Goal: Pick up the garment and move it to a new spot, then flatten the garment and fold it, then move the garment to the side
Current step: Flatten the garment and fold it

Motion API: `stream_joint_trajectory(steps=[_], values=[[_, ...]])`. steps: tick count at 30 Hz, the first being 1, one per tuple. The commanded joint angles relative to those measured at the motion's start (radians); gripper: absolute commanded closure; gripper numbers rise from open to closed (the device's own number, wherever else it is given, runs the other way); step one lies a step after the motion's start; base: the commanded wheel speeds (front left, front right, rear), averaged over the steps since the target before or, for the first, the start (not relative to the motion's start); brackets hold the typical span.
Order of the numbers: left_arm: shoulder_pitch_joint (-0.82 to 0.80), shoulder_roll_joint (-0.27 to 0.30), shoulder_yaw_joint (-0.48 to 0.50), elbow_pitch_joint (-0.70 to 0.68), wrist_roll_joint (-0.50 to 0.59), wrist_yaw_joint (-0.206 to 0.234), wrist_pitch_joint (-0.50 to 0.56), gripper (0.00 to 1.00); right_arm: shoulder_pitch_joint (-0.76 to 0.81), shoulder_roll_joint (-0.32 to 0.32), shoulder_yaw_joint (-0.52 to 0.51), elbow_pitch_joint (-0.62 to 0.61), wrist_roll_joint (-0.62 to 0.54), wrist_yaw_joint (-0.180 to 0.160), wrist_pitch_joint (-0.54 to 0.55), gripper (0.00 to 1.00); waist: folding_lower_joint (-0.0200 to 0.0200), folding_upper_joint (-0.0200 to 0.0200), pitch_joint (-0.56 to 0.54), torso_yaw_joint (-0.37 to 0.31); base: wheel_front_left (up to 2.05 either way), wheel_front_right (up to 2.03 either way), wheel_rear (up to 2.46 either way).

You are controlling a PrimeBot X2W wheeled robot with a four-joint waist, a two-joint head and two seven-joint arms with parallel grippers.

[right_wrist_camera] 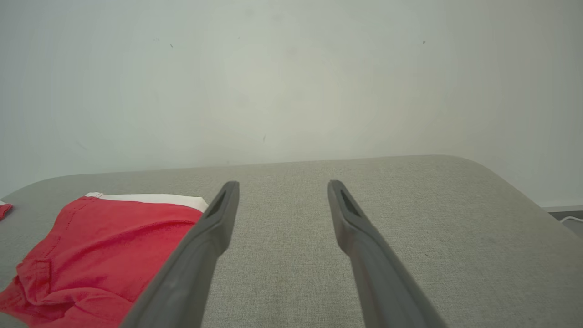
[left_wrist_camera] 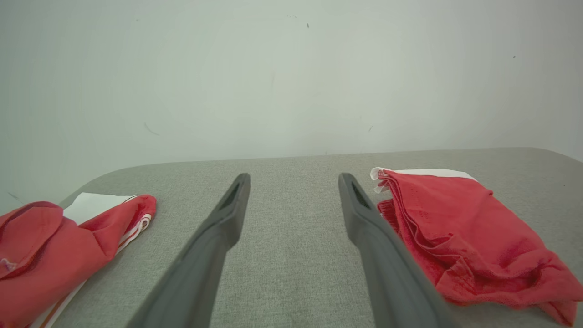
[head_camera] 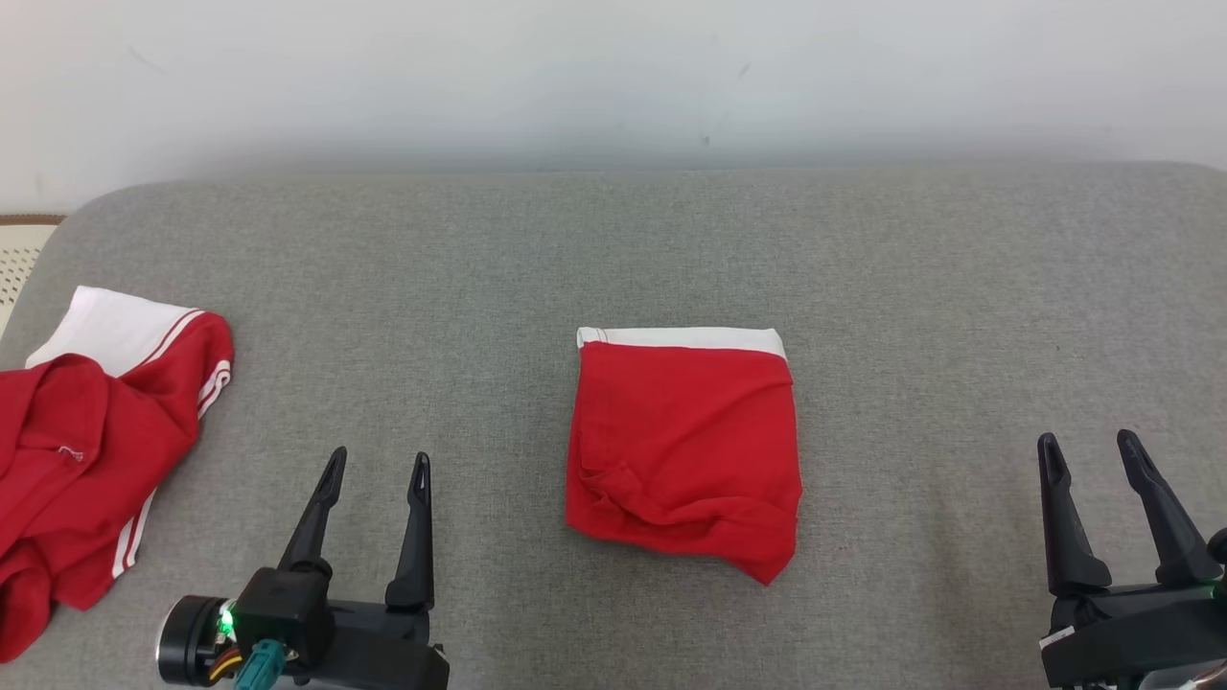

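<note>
A red garment (head_camera: 685, 446) with a white band along its far edge lies folded into a rough square in the middle of the grey padded surface (head_camera: 613, 249). It shows at the right of the left wrist view (left_wrist_camera: 469, 237) and at the lower left of the right wrist view (right_wrist_camera: 109, 246). My left gripper (head_camera: 378, 465) (left_wrist_camera: 294, 180) stands open to the garment's left, with nothing between its fingers. My right gripper (head_camera: 1090, 448) (right_wrist_camera: 282, 187) stands open well to the garment's right, also holding nothing. Neither gripper touches the cloth.
A second red garment (head_camera: 86, 431) (left_wrist_camera: 54, 246) with white stripes lies crumpled at the surface's left edge. A pale wall (head_camera: 613, 77) rises behind the far edge. The surface's right corner rounds off in the right wrist view.
</note>
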Motion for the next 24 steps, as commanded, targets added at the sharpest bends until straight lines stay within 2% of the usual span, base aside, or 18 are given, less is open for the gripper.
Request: stream_joint_trajectory(steps=[1,7,8,9,10,16,24], values=[[0.008,0.002,-0.001,-0.002,-0.002,0.002,-0.007,0.0,0.005,0.002,0.0,-0.004,0.0,-0.001,0.005,0.0,0.0001,0.0,0.002,0.005,0.0,0.0,0.0],[-0.009,-0.002,-0.011,-0.001,-0.001,0.002,-0.009,0.0,-0.019,-0.011,0.013,0.006,0.0,-0.001,0.019,0.0,0.0001,0.0,0.014,0.03,0.0,0.0,0.0],[-0.011,-0.002,-0.012,-0.001,-0.002,0.001,-0.01,0.0,-0.022,-0.014,0.022,0.01,0.004,-0.001,0.02,0.19,0.0001,0.0,0.016,0.034,0.0,0.0,0.0],[-0.013,-0.002,-0.012,0.0,-0.004,0.001,-0.01,0.0,-0.026,-0.017,0.031,0.017,0.009,-0.001,0.024,0.78,0.0001,0.0,0.018,0.039,0.0,0.0,0.0],[-0.015,-0.003,-0.012,0.001,-0.006,0.0,-0.012,0.0,-0.033,-0.023,0.041,0.023,0.013,-0.001,0.026,1.0,0.0001,0.0,0.022,0.044,0.0,0.0,0.0],[-0.035,-0.011,-0.019,-0.002,-0.006,0.0,-0.02,0.0,-0.1,-0.064,0.159,0.079,0.049,-0.001,0.014,1.0,0.0001,0.0,0.06,0.074,0.0,0.0,0.0],[-0.066,-0.037,-0.04,0.008,0.001,-0.001,-0.029,0.0,-0.238,-0.123,0.39,0.208,0.114,-0.001,-0.018,1.0,0.0001,0.0,0.117,0.117,0.0,0.0,0.0]])
